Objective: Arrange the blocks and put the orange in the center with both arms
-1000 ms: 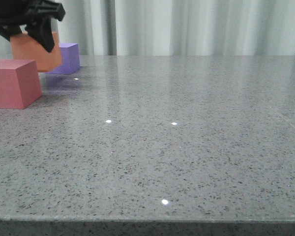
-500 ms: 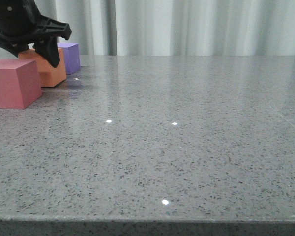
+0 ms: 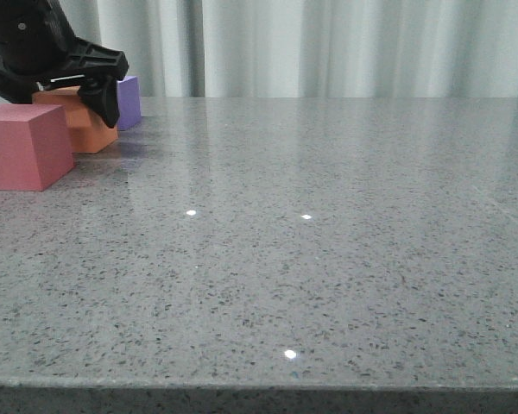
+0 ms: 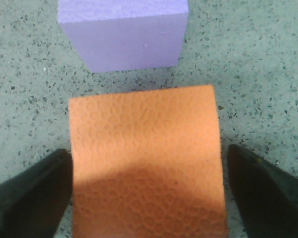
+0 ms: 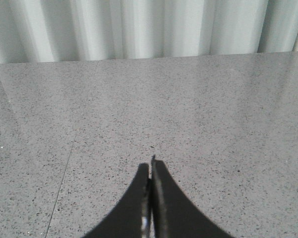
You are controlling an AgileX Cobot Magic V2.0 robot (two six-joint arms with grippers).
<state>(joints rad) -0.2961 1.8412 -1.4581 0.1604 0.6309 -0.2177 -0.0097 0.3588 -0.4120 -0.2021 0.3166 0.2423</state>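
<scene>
- Grey speckled stone tabletop [image 3: 328, 259], glossy with small light reflections, fills the front view; its middle stretch holds nothing, and all three cubes sit together at the far left.
- Dull red cube [image 3: 26, 145] is the nearest block, resting flat on the stone at the left edge of the view.
- Orange cube [image 3: 79, 121] sits just behind and to the right of the red cube, flat on the stone. It is well apart from the middle of the table.
- The left gripper [image 4: 148, 198] hangs over the orange cube with its black fingers [image 4: 32, 196] spread to either side. In the wrist view a thin gap shows beside each finger, so they appear not to be pinching it.
- Purple cube [image 3: 128, 100] stands just beyond the orange cube, with a strip of bare stone between them.
- The right gripper [image 5: 150, 198] hovers over bare stone, its fingers pressed together and holding nothing.
- Risks, as a judgement: with neighbours this near, a spread finger could nudge the purple or red cube; an off-centre closing could twist the orange cube out of line.
</scene>
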